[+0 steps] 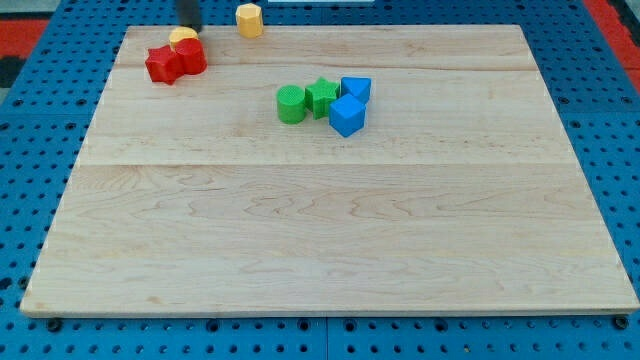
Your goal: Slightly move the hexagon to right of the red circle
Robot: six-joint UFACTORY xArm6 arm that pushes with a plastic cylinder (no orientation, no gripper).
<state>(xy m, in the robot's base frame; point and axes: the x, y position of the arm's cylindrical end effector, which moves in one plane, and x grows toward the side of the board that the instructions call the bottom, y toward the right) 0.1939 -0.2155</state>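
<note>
Camera view: my tip (189, 28) sits by the yellow block (182, 37), maybe the hexagon, behind the red circle (191, 56). No tool jaws to tell. Push not done.

Pale wood board (330, 230) with faint grain, on a blue pegboard (30, 150) dotted with holes. Two red blocks (175, 60), two yellow blocks (249, 19), two green blocks (305, 100), two blue blocks (350, 105). Dark tip (190, 27).
</note>
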